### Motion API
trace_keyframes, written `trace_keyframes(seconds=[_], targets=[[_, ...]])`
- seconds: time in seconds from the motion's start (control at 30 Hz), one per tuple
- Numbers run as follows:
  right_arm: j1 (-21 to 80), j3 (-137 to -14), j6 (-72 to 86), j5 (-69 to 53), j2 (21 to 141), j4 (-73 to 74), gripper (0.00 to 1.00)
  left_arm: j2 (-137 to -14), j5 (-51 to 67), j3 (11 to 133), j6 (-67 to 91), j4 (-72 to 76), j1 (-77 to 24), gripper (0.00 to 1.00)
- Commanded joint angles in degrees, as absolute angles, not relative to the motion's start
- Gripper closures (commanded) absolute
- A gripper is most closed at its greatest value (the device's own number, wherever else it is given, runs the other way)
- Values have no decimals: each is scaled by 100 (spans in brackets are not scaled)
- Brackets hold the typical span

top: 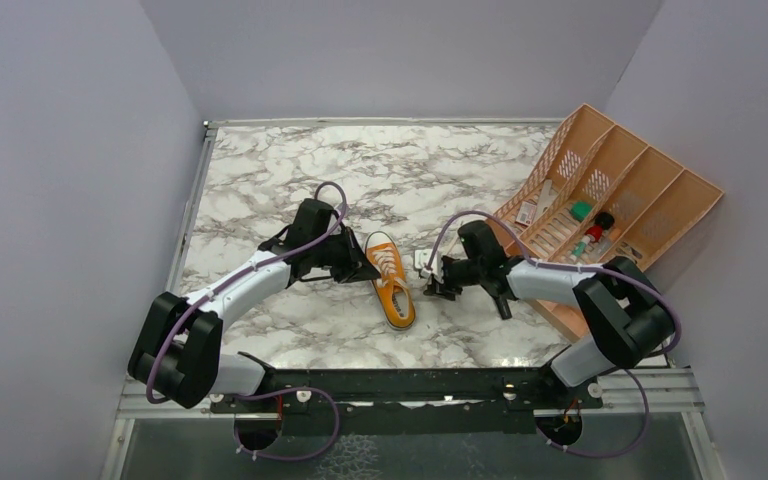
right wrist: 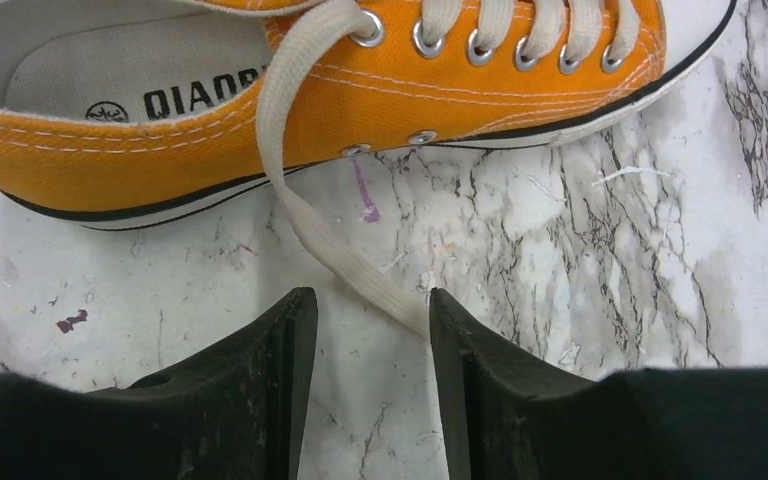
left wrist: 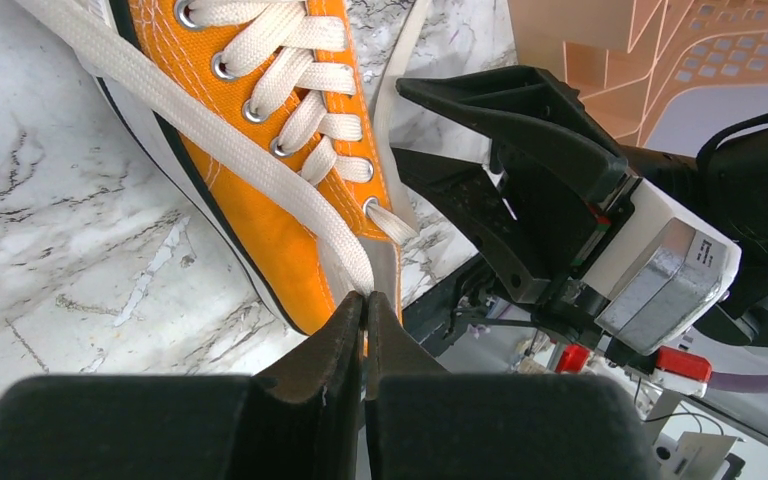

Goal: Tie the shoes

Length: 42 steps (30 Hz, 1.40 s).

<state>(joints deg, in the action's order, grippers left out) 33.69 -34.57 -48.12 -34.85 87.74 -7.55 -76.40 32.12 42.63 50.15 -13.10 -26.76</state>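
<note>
Pinching a lace point(left wrist: 210, 130) of the sneaker point(left wrist: 250, 210), your L gripper point(left wrist: 364, 305) is clenched; R gripper point(right wrist: 372, 297) gapes, 2nd lace point(right wrist: 305, 225) between its jaws.

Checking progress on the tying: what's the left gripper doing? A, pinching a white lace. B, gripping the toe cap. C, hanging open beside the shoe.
A: in the left wrist view the left gripper is shut on a white lace that runs off the orange sneaker into its fingertips.
</note>
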Motion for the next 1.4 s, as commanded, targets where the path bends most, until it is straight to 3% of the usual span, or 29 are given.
trace_keyframes(seconds=[0.0, 0.13, 0.23, 0.27, 0.33, 0.37, 0.53, 0.73, 0.93, 1.23, 1.37], targets=[[3516, -3641, -5173, -3752, 8827, -593, 49, -7571, 3305, 4412, 4986, -1362, -2698, 94], [3724, -3781, -5212, -3442, 9086, -522, 50, -7570, 3346, 4403, 4959, -1360, -2698, 94], [3734, -3932, -5145, -3365, 9220, -453, 60, -7536, 3357, 4412, 4889, -1400, -2698, 93], [3730, -4002, -5086, -3271, 9223, -392, 66, -7521, 3357, 4412, 4880, -1411, -2697, 93], [3731, -4151, -4866, -2966, 9171, -78, 97, -7479, 3357, 4427, 4842, -1412, -2691, 93], [3730, -4266, -4601, -2781, 9121, 87, 99, -7465, 3350, 4436, 4805, -1408, -2692, 93], [3733, -4519, -3701, -2835, 8129, 1232, 99, -7396, 3325, 4319, 4765, -1164, -2698, 93], [3730, -4675, -3041, -3303, 7716, 1466, 99, -7390, 3654, 4033, 4884, -187, -2706, 92], [3733, -5151, -3161, -3429, 7879, 1724, 99, -7466, 3765, 3973, 4319, -26, -2742, 90], [3733, -5735, -3590, -3892, 8295, 2037, 99, -8026, 4659, 3747, 4459, 1599, -2760, 90], [3728, -5935, -3958, -3922, 8515, 2336, 99, -8361, 4943, 3707, 4211, 1998, -2767, 95]])
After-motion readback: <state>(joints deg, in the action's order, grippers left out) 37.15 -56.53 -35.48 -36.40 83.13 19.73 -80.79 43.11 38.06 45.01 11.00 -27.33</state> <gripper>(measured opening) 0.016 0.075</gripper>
